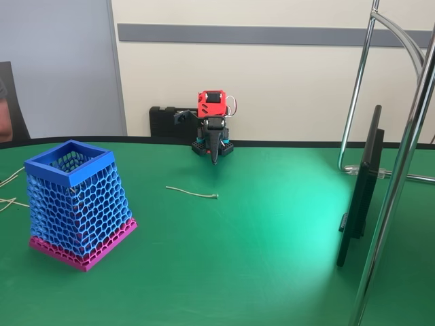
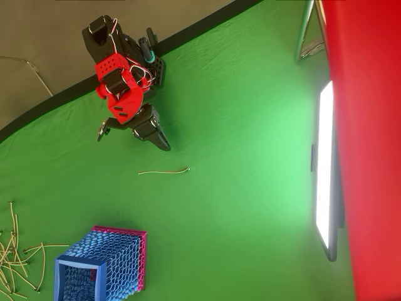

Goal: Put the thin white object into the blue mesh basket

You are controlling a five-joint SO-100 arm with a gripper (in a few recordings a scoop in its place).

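Note:
The thin white object (image 1: 192, 193) (image 2: 163, 171) is a short, slightly wavy string lying flat on the green table, with a tiny knob at its right end in both views. The blue mesh basket (image 1: 69, 164) (image 2: 75, 263) stands upright on its magenta base at the left of the fixed view and at the bottom left of the overhead view. My gripper (image 1: 215, 159) (image 2: 165, 146) hangs folded near the arm's red and black base, tip pointing down at the table, fingers together with nothing between them. It is a short way behind the string, apart from it.
A pile of longer pale cords (image 2: 15, 251) (image 1: 8, 190) lies left of the basket. A dark screen (image 1: 360, 190) (image 2: 326, 169) stands on the right, beside a chrome stand (image 1: 401, 156). Open green table (image 1: 245, 258) lies between string, basket and screen.

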